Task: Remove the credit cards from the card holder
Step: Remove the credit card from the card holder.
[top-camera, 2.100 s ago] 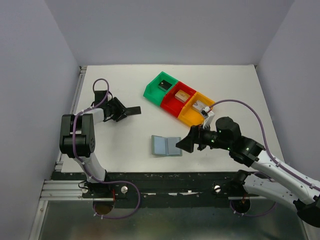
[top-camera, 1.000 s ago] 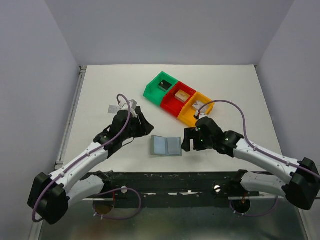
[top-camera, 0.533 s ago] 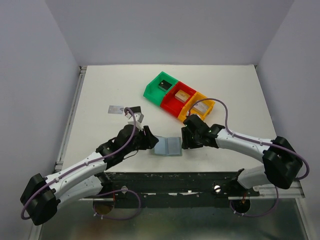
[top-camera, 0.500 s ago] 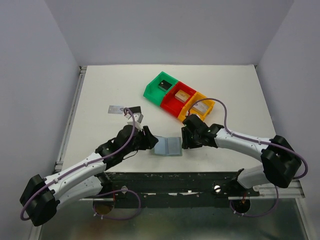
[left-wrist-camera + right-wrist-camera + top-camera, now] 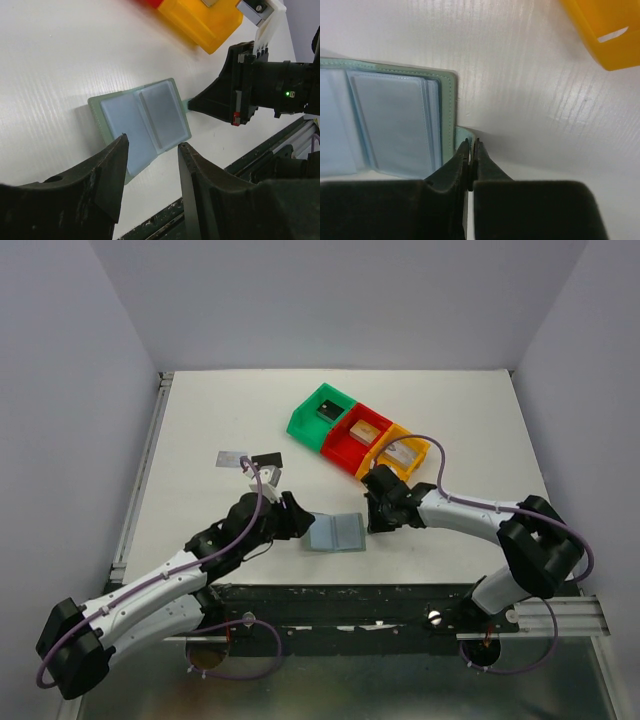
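Note:
The grey-blue card holder lies open and flat near the table's front edge, its clear slots facing up. My right gripper is shut on a small pale-green tab that sticks out of the holder's right edge. The left wrist view shows it at that edge too. My left gripper is open, its fingers astride the holder's near left corner, and holds nothing. A silver-grey card and a black card lie on the table to the left.
A green bin, a red bin and an orange bin stand in a diagonal row behind the holder, each with a small flat item inside. The orange bin is close behind my right gripper. The table's front rail runs just below.
My right gripper has slid in to the holder's right edge and closed on the tab. My left arm has come over from the back left to the holder's left side.

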Tool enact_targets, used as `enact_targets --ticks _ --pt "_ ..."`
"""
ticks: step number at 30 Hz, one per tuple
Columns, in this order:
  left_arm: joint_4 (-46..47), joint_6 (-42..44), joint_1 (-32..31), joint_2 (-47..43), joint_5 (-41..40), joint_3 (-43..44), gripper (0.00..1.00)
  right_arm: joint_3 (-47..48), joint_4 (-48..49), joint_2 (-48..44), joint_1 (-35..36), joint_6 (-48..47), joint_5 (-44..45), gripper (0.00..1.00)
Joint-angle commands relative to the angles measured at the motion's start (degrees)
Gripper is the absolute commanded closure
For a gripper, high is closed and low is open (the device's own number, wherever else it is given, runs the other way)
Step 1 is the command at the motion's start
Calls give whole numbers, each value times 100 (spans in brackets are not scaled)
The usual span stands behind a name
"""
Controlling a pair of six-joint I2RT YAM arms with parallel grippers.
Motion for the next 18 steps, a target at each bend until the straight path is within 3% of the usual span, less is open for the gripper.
enact_targets --ticks 1,9,18 --pt "192 -6 -32 104 110 -27 44 -6 524 -72 -33 52 -302 100" --pt "323 161 -23 604 312 166 44 -605 947 -1460 -24 -62 -1330 100" --pt "673 153 -32 1572 839 404 45 -1088 1360 -2156 -24 52 -2149 100"
